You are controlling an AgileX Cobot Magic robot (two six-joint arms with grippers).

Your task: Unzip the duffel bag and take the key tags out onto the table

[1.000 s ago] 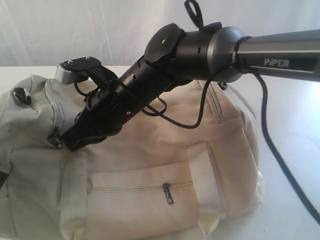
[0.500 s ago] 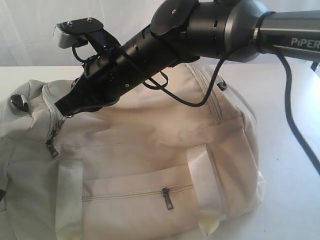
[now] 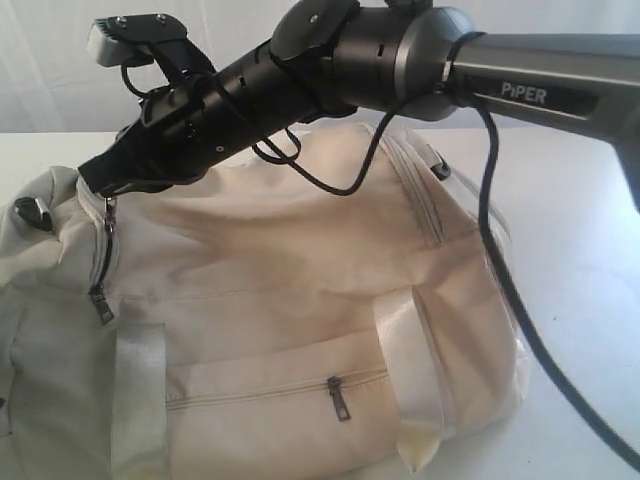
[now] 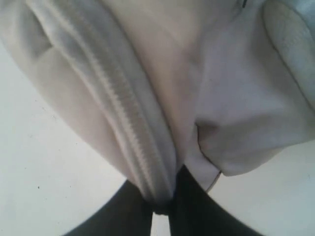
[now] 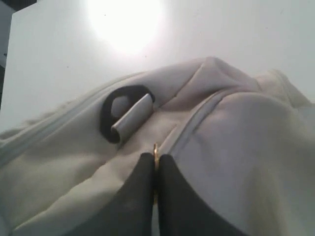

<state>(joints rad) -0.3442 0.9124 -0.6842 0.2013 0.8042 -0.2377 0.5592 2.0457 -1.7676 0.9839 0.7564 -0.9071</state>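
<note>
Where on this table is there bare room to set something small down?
Best patch: the white table on the exterior view's right, beside the duffel bag, though a black cable trails across it. A narrow bare strip lies behind the bag, far left. Left and centre are crowded: the bag fills them, and the right claw reaches over it.

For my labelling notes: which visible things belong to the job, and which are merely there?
Job: duffel bag; its zipper pull, pinched by right gripper; left gripper, clamping the bag's seam; table. Key tags: not visible.
Merely there: backdrop curtain; side-pocket zipper.
</note>
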